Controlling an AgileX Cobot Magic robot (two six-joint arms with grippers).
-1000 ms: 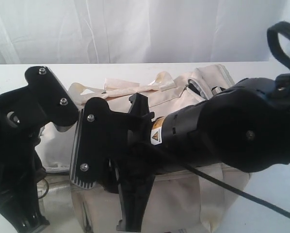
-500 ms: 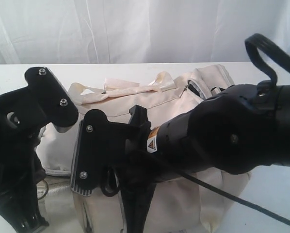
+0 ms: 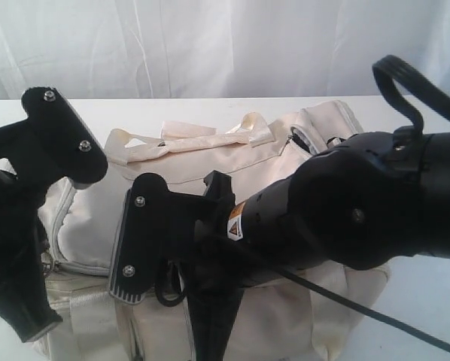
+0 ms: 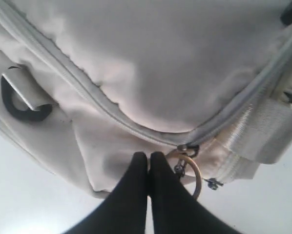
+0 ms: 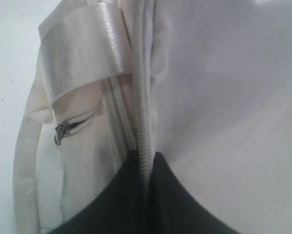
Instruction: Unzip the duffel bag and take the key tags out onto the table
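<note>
So the table (image 3: pixel 97 113) is plain white, and the duffel bag (image 3: pixel 232 162) takes up the middle of it, sitting closer to the near edge than the far one. Its long axis runs roughly along the near edge, with the right end swung a little toward the far right corner and the zipped top facing up.

Both arms are down on the bag. The right gripper (image 5: pixel 143 163) has its fingers pressed together with the main zipper (image 4: pixel 87 92) line running straight in between them, so it looks like it's pinching the bag's seam to hold it steady. The left gripper (image 4: pixel 148 163) is also pressed together, with its tips against the fabric at the end of the bag toward the table's left edge. It's right at the brass ring (image 4: pixel 191 170) that hangs off the slider (image 4: pixel 187 147), and the ring is between the fingers. Whether any cloth is caught in there, can't tell.

Step-wise this reads as the very start of unzipping. The zip is closed along every stretch in view, and the key tags aren't visible anywhere, so presumably they're inside.

Next move probably calls for the left claw to stay clamped on the ring and drag along the zipper's curve while the right one keeps the fabric taut. The ring is small and dangly, so it's an easy miss.
</note>
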